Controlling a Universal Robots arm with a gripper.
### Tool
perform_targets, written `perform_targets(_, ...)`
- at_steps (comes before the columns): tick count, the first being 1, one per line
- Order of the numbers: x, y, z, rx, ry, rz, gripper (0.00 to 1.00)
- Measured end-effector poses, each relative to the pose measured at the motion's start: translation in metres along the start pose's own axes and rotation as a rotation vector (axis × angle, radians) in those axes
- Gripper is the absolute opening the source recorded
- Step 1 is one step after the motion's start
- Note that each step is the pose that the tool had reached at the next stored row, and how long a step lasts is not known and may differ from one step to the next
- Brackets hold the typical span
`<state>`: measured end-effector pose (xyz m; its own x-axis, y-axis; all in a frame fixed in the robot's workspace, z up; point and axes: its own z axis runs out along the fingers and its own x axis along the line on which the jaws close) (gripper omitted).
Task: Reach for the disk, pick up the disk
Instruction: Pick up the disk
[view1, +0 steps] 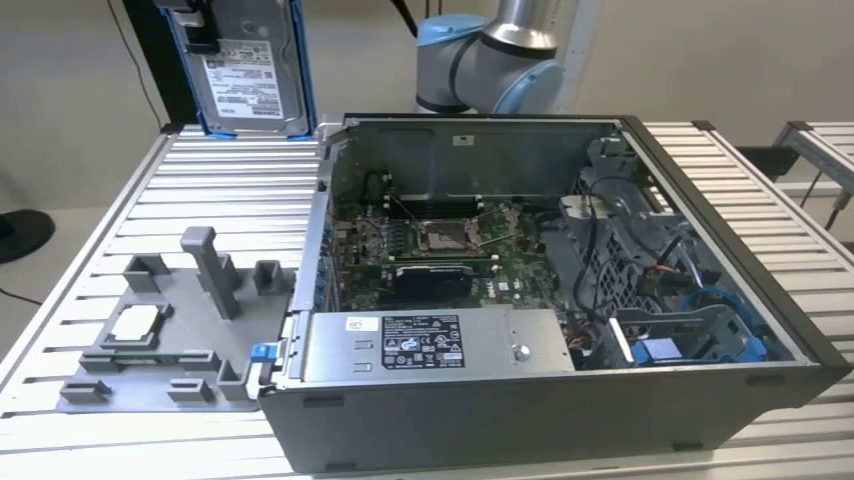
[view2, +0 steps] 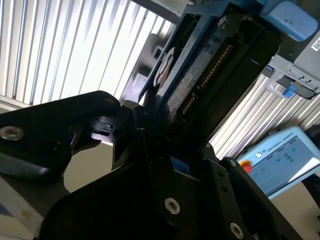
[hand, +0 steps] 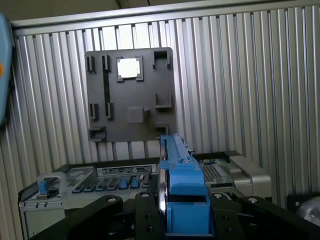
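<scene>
The disk (view1: 247, 70) hangs upright in the air over the table's far corner at the exterior view's left, silver with a white label and blue rails. My gripper (view1: 200, 25) is shut on it from above. In the first wrist view the disk (hand: 180, 175) is edge-on, its blue rail clamped between the black fingers (hand: 145, 220) of my gripper (hand: 182, 212). The second wrist view has the same disk (view2: 185, 80) running away from the gripper (view2: 160, 145), with its connector edge and label in sight.
An open computer case (view1: 707, 300) lies on the slatted aluminium table (view1: 227, 190), with a grey metal box (view1: 427, 345) at its near end. A grey fixture plate (view1: 174, 385) at the exterior view's left carries a small square chip (view1: 134, 322). A tablet-like pendant (view2: 280, 160) lies beyond the table.
</scene>
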<state>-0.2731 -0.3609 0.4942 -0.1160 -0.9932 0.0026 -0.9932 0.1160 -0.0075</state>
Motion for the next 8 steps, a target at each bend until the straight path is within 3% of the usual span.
perform_targets(8,-0.0021,-0.0181,0.0002,0.0,-0.0001,0.0,0.0)
